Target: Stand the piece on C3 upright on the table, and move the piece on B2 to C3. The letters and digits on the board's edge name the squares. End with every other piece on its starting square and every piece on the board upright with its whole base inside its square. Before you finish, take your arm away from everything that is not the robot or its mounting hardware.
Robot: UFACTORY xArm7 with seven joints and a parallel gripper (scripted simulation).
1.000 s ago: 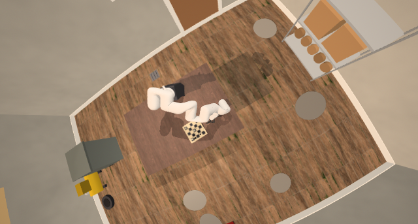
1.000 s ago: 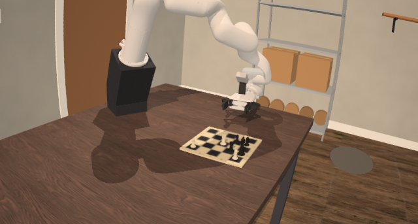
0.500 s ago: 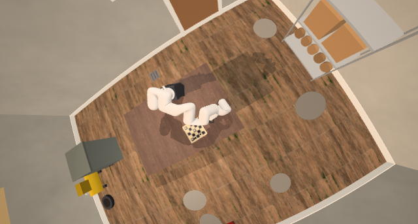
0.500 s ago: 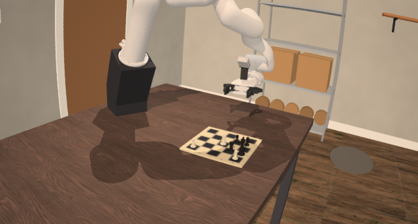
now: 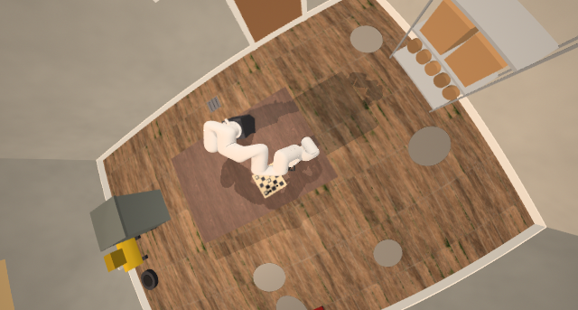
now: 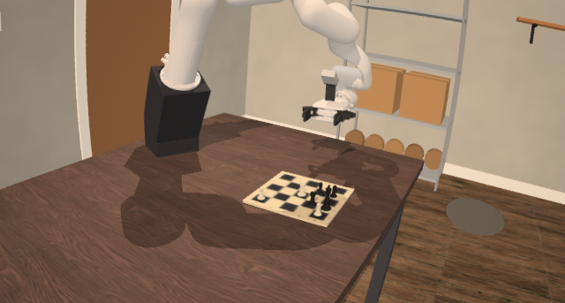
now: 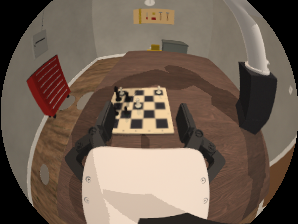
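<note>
Black jaws of the gripper (image 6: 322,116) are standing fully open, holding nothing, well above the worktop (image 6: 132,232). Pieces are crowding one side of the board (image 6: 282,208); C3 and B2 cannot be told apart, so descending jaws risk toppling neighbours

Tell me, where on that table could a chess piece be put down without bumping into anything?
Bare wood lies between the black pedestal and the chessboard, and across the wide near side of the table. A narrower strip runs between the board and the table's right edge. The crowded spot is the board's right end, where black pieces cluster. The open gripper hangs above the far edge.
</note>
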